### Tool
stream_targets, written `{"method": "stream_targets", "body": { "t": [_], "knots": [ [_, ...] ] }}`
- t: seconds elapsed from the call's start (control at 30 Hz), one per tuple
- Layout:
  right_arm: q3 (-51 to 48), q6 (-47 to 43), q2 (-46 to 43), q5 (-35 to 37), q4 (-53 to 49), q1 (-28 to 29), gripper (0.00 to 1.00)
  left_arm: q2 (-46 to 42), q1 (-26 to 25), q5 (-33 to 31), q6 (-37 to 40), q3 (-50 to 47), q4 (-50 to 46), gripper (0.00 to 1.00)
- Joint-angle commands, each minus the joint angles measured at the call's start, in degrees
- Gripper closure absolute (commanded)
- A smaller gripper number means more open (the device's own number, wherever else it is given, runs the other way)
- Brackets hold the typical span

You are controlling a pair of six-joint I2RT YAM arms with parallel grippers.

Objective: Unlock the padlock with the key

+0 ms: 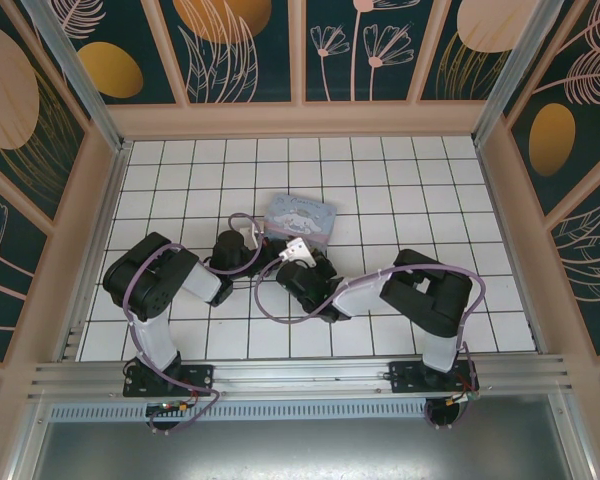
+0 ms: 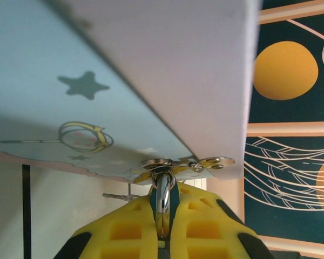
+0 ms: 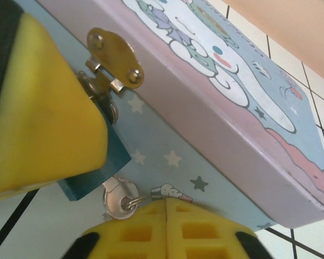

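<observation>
The top view is bright and evenly lit from above; the arms (image 1: 170, 290) cast only faint, soft shadows on the white table (image 1: 380, 170). Both wrist views (2 very close shots) go soft near the lens: the yellow finger (image 3: 38, 108) blurs, a dim band of shade crosses the tin (image 2: 70, 81), and the padlock (image 2: 163, 202) shackle glints.

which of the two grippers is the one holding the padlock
The left gripper: its yellow fingers are clamped on the padlock hanging from the hasp of the tin. The right gripper is shut, its tips at the key.
</observation>
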Motion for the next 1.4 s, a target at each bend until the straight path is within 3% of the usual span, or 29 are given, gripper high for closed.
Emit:
{"method": "stream_targets", "body": {
  "t": [0.0, 0.2, 0.47, 0.57, 0.97, 1.07, 1.13, 1.37],
  "knots": [
    [4.69, 0.07, 0.35, -4.77, 2.90, -1.03, 1.00, -0.77, -1.41, 7.26, 0.19, -1.29, 1.96, 1.00],
    [4.98, 3.42, -3.04, -12.69, 0.29, -2.16, 1.00, -0.30, -1.39, 6.66, 0.12, -1.40, 1.98, 1.00],
    [0.16, 12.93, -11.80, -36.33, 0.08, -9.66, 1.00, 0.90, -1.32, 6.35, 0.33, -0.87, 1.70, 1.00],
    [-1.48, 15.41, -13.71, -40.80, 1.28, -11.82, 1.00, 0.97, -1.37, 6.17, 0.41, -0.96, 1.70, 1.00],
    [-7.23, 20.89, -17.32, -48.19, 5.21, -16.26, 1.00, 1.00, -1.12, 5.93, 0.27, -0.79, 1.27, 1.00],
    [-8.46, 21.97, -17.98, -48.67, 5.49, -16.64, 0.82, 0.89, -0.99, 5.86, 0.23, -0.83, 1.18, 1.00],
    [-9.49, 22.63, -18.79, -48.73, 5.58, -16.77, 0.75, 0.88, -0.95, 5.78, 0.11, -0.79, 1.17, 1.00],
    [-13.64, 25.56, -23.67, -47.68, 6.79, -17.35, 0.66, 0.81, -0.84, 5.88, 0.19, -0.70, 0.99, 1.00]
  ]
}}
